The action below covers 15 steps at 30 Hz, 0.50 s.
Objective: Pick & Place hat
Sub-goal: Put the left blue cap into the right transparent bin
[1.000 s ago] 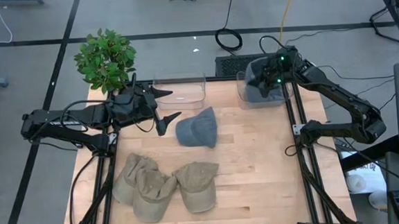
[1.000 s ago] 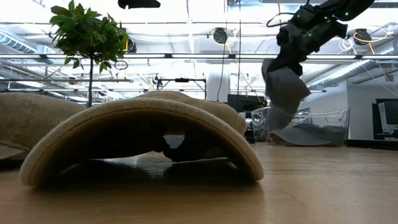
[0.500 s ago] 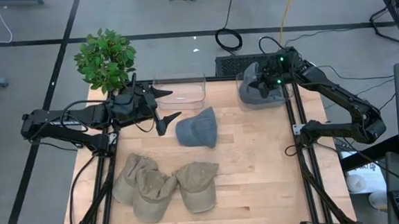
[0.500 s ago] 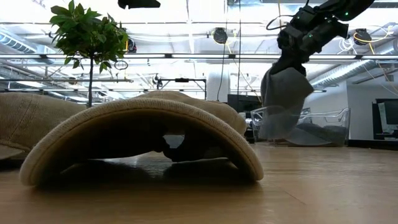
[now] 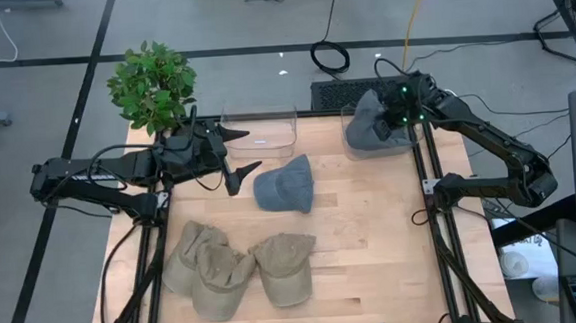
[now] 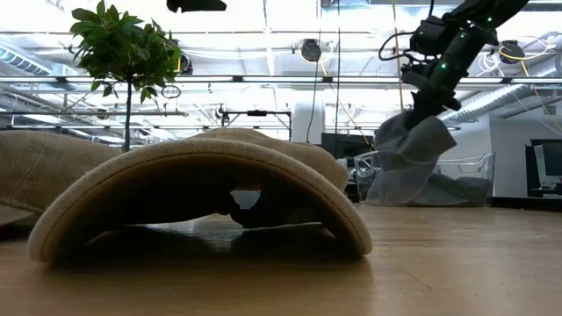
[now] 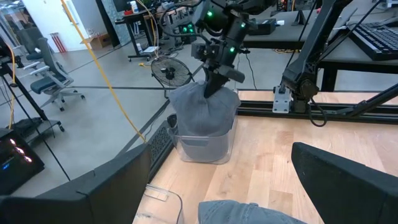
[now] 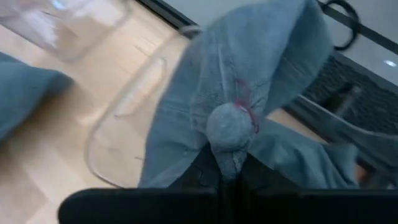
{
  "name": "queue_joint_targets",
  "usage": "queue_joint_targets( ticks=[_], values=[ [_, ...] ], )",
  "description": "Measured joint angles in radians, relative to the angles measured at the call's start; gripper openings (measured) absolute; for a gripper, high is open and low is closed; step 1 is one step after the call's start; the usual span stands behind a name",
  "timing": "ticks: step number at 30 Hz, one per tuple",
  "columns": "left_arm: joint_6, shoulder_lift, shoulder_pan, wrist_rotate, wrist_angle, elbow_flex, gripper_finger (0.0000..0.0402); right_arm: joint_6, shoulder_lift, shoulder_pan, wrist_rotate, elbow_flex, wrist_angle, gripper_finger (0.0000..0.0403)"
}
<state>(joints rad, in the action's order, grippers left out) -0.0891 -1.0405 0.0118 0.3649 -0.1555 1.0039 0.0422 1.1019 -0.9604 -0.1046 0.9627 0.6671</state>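
Note:
My right gripper (image 5: 393, 115) is shut on a grey hat (image 5: 369, 119) above the clear bin (image 5: 352, 146) at the table's far right corner. In the low view the hat (image 6: 408, 162) hangs below the gripper (image 6: 420, 112), with its lower part down inside the bin (image 6: 470, 167). Another grey cloth (image 6: 448, 189) lies in that bin. A second grey hat (image 5: 284, 185) rests on its brim mid-table. My left gripper (image 5: 241, 152) hovers open to the left of it. Three tan hats (image 5: 225, 271) lie at the near left. My right gripper pinches the grey hat's crown beside its top button (image 8: 230, 127) between the two fingers (image 8: 208, 171). The fingers come from above, pointing down. The hat hangs slack below them and reaches into the bin; I cannot tell whether it touches the cloth inside.
A second clear bin (image 5: 259, 131) stands at the far edge next to my left gripper. A potted plant (image 5: 151, 85) stands off the far left corner. Bare wood lies on the table's right half (image 5: 373, 246). The nearest tan hat (image 6: 202, 197) fills the front of the low view.
My right gripper has moved down and a little toward the table's right edge, still shut on the grey hat. The hat has sunk from hanging above the bin to reaching into it, and it now hangs tilted.

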Motion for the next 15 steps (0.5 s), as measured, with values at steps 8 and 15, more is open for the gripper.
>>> queue_joint_targets(
  ticks=[8,15],
  values=[
    [0.000,0.000,0.000,0.000,0.000,0.000,0.0397,-0.003,0.000,0.000,0.230,0.000,0.069,0.0000],
    [0.000,0.000,0.000,0.000,0.000,0.000,0.0397,-0.004,0.000,0.000,0.317,-0.038,0.083,0.0000]
  ],
)
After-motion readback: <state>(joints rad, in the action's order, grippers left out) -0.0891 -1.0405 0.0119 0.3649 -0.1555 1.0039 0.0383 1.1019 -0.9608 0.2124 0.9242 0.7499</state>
